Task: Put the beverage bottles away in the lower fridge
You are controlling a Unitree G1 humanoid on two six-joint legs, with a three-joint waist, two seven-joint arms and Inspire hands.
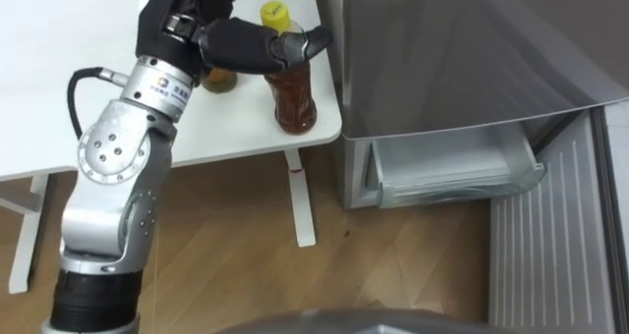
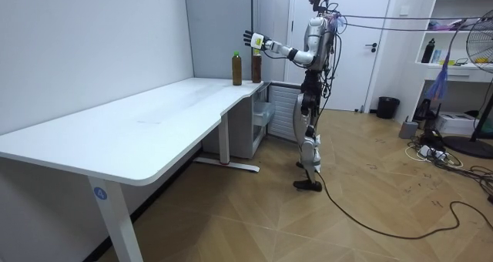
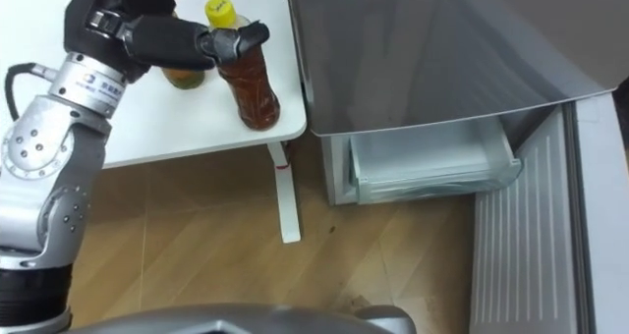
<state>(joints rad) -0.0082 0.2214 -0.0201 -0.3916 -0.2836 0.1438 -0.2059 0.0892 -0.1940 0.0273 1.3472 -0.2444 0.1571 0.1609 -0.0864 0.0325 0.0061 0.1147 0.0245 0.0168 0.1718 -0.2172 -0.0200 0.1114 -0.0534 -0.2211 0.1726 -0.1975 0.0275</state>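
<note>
A brown tea bottle with a yellow cap point(image 1: 292, 96) stands upright near the corner of the white table point(image 1: 59, 98), close to the fridge. A second bottle point(image 1: 219, 80) stands just behind it, mostly hidden by my left hand point(image 1: 211, 34). The hand reaches over the table just above the bottle caps. It is open, and its straight thumb hides part of the yellow-capped bottle's neck from view. In the room view the two bottles point(image 2: 236, 68) stand side by side at the table's far end with the left hand point(image 2: 249, 38) raised just above them.
The grey fridge point(image 1: 462, 49) stands right of the table. Its lower compartment is open, showing a clear plastic drawer point(image 1: 452, 172), and the opened door point(image 1: 550, 246) reaches out on the right. The table leg point(image 1: 302, 201) stands on the wooden floor beside the fridge.
</note>
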